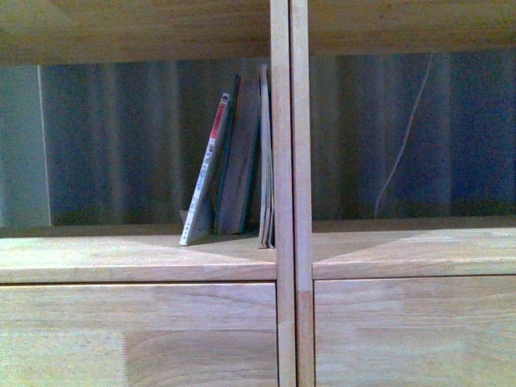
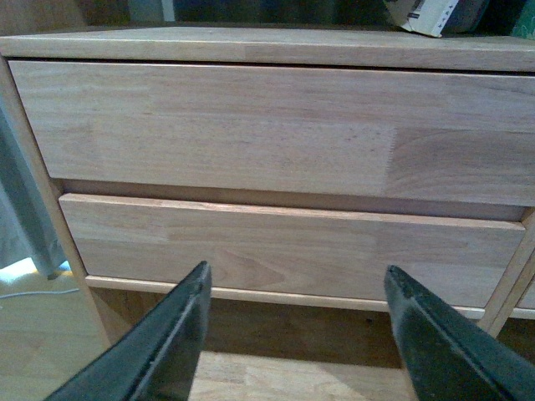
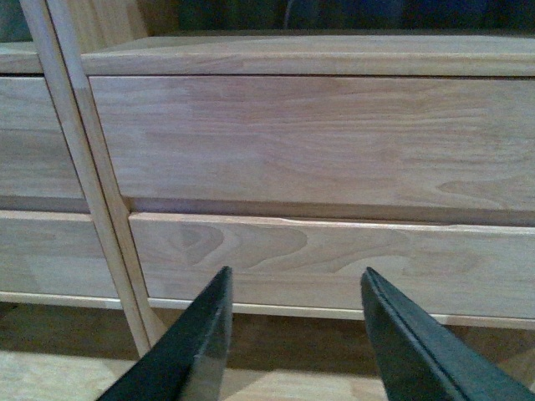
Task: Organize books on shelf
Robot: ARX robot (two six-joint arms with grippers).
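books (image 1: 234,165) on shelf (image 1: 137,256), seemingly above hands

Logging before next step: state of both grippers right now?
Left gripper: open, holding nothing, facing the drawer fronts.
Right gripper: open, holding nothing.

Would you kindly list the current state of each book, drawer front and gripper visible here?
White paperback with red-and-white spine: leaning right against the teal book.
Teal-covered book: nearly upright, tilted slightly.
Brownish slim book: nearly upright.
Thin books by the divider: upright against the wooden post.
Light-wood drawer fronts: shut.
Left gripper: open, empty.
Right gripper: open, empty.
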